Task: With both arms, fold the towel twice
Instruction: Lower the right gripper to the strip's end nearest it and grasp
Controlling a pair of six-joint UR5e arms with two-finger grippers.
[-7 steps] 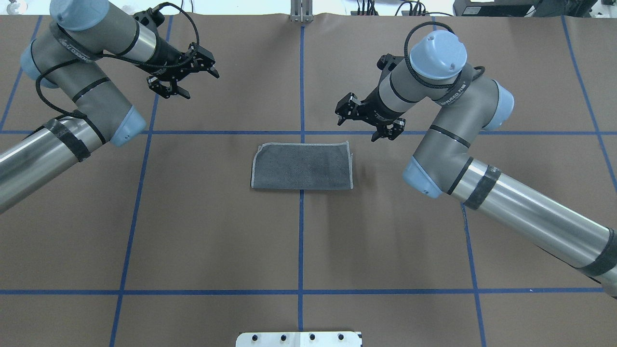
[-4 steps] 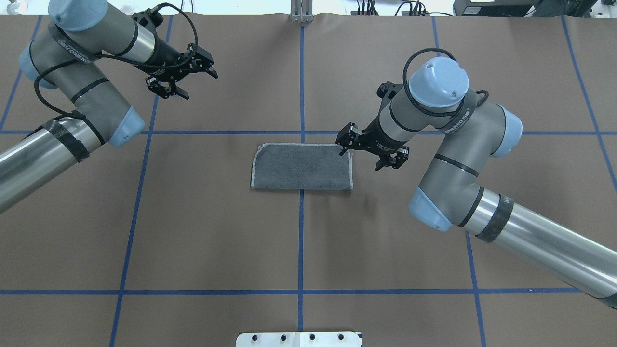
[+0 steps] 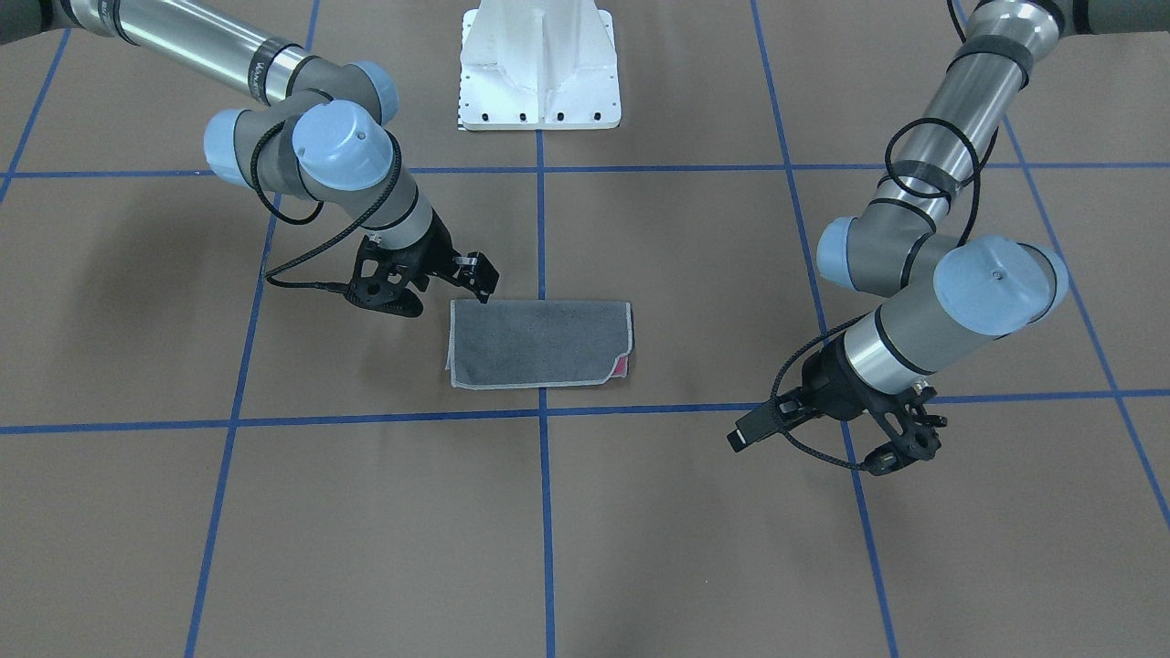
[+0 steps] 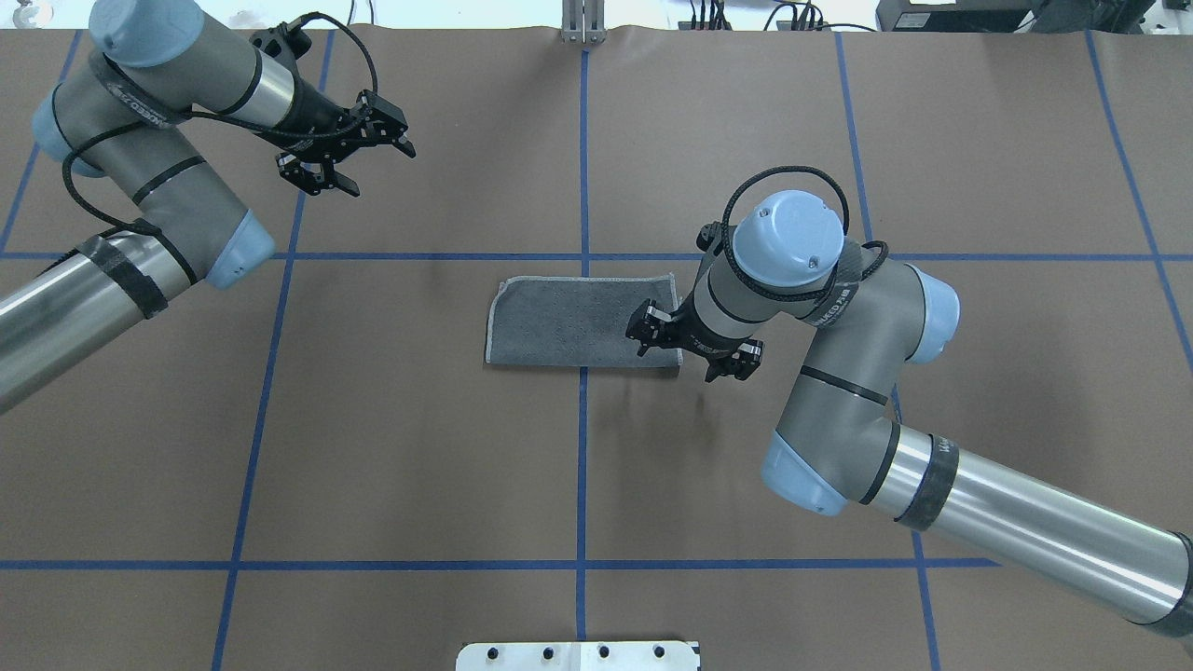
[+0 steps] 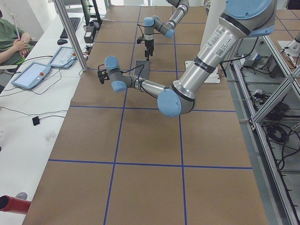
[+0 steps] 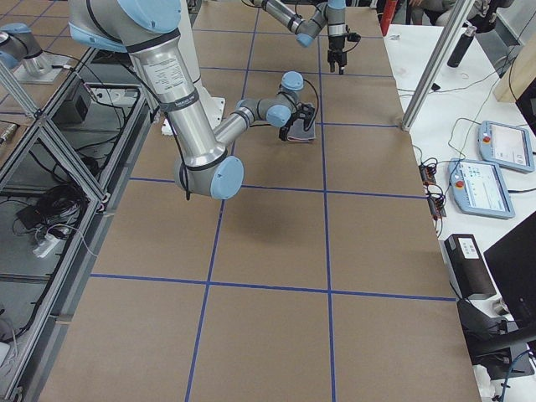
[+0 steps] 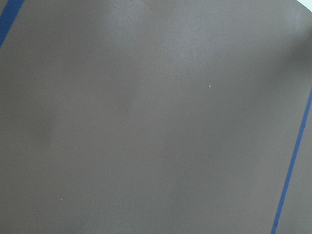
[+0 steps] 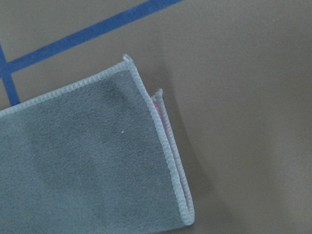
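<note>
The towel (image 4: 569, 321) lies flat at the table's middle, folded into a rectangle with its dark grey face up and its pale border showing. A sliver of pink peeks out at one corner (image 3: 622, 367). My right gripper (image 4: 678, 359) hovers open over the towel's right edge, near the corner closest to the robot, holding nothing. The right wrist view shows that towel (image 8: 97, 161) corner with pink between the layers. My left gripper (image 4: 373, 168) is open and empty, far off at the back left. Its wrist view holds only brown table paper and blue tape lines.
Blue tape lines (image 4: 582, 466) grid the brown table cover. The white pedestal base (image 3: 539, 64) stands at the robot's side of the table. A seated person (image 5: 11, 42) and control tablets (image 5: 33, 75) are at a side desk beyond the far edge.
My right arm has swung from beyond the towel's far right corner down along its right edge toward the near corner. The left arm stayed nearly still. The towel has not moved.
</note>
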